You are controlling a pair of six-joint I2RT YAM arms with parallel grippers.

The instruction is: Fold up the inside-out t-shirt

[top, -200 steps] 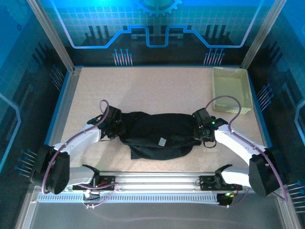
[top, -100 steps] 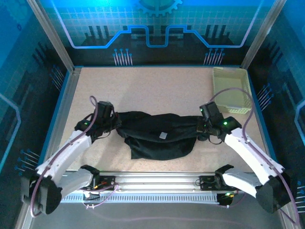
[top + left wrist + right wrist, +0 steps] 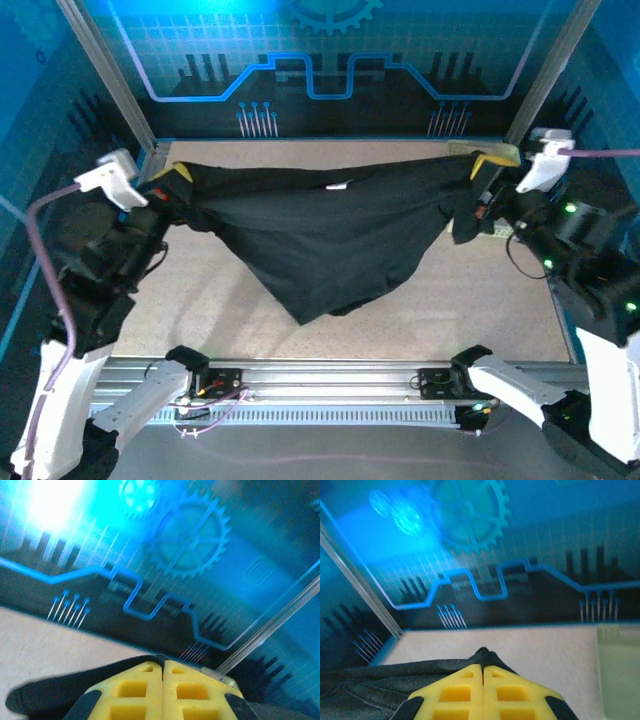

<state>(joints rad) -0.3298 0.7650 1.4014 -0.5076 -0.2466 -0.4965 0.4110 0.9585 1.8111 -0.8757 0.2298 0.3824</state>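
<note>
I have my left gripper (image 3: 178, 172) high on the left side of the cell. Its yellow pads (image 3: 135, 690) are pressed flat together with black cloth pinched between them. In the left wrist camera the seam between the pads is closed, and a fold of fabric bulges out to the left of the tips. My right gripper (image 3: 490, 160) is at about the same height on the opposite side, its jaws likewise clamped on the cloth. In the right wrist camera, dark wrinkled fabric trails away to the left below its closed tips. Between the two sets of jaws hangs the inside-out t-shirt (image 3: 320, 230), its upper edge pulled nearly taut from one grip to the other. The rest droops below the jaws in a broad triangle, and its lowest point sags toward the speckled table (image 3: 200, 300). From the top camera I cannot tell whether that point touches the surface. A small white label (image 3: 338, 184) sits near the top edge of the shirt, roughly midway between the jaws. To the right of the right jaws, and lower down, the pale yellow-green basket (image 3: 620, 675) rests on the table. No cloth reaches the part of it I can see.
</note>
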